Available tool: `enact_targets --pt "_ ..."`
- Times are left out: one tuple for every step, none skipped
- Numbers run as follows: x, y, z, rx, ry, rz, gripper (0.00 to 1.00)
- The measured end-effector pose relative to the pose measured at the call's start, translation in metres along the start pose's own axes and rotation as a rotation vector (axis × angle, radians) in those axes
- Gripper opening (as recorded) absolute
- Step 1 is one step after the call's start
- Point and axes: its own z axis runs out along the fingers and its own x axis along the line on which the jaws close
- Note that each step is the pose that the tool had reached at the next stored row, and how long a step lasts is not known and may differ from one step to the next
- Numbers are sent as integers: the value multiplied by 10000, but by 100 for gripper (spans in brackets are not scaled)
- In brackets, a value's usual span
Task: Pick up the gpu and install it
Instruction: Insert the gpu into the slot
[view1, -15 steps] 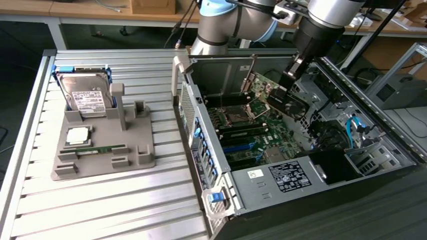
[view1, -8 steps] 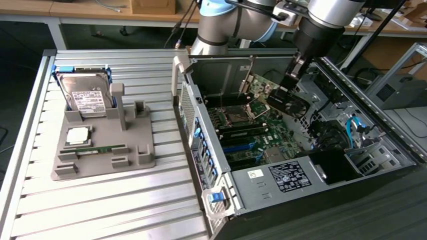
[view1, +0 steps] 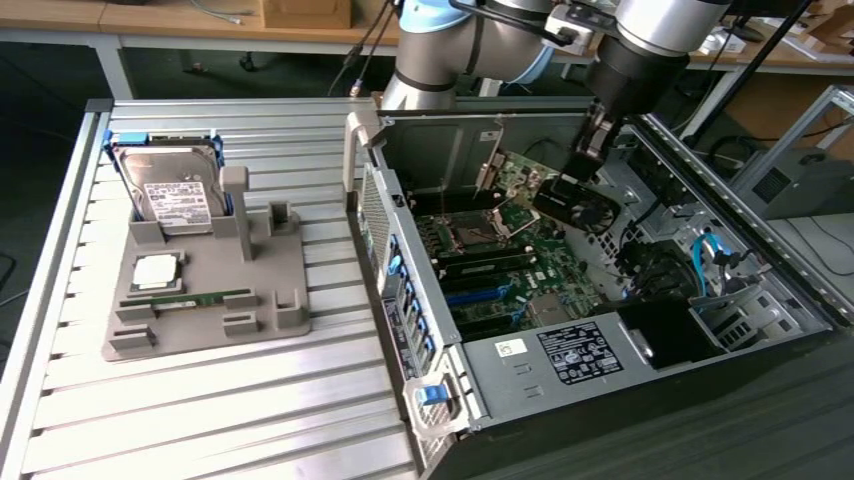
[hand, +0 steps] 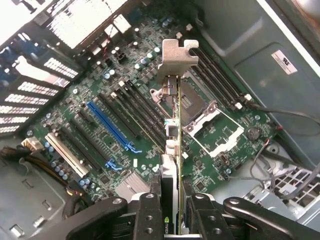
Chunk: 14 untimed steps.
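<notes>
The gpu (view1: 558, 196), a green card with a black cooler and a silver end bracket, hangs tilted inside the open computer case (view1: 400, 215), above the motherboard (view1: 497, 262). My gripper (view1: 585, 166) is shut on the card's upper edge. In the wrist view the gpu (hand: 172, 145) appears edge-on, clamped between my two black fingers (hand: 149, 216), with its silver bracket (hand: 176, 56) at the far end. It hovers over the board between the blue slot (hand: 113, 128) and the CPU socket (hand: 201, 116), not touching either.
A grey fixture (view1: 207, 300) on the slatted table at the exterior view's left holds a hard drive (view1: 171, 190), a CPU (view1: 156, 270) and a RAM stick (view1: 200, 298). Case walls, the power supply (view1: 574, 350) and blue cables (view1: 707, 255) hem in the board.
</notes>
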Motion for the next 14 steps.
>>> enact_targets --pt "0 0 0 -3 4 -114 27" --pt "0 0 0 -5 7 -208 27" --pt "0 0 0 -9 10 -328 27" --pt "0 0 0 -11 13 -434 27" --pt "0 0 0 -14 17 -525 27" --pt "0 0 0 -17 21 -647 27" --pt "0 0 1 -20 24 -752 27" --pt "0 0 1 -22 28 -862 27" --pt "0 0 1 -25 31 -980 27" --pt "0 0 1 -28 35 -1093 27" --pt "0 0 2 -31 39 -1212 27" --pt "0 0 2 -34 42 -1313 27" --pt "0 0 3 -37 46 -1436 27" --pt "0 0 3 -39 49 -1528 27"
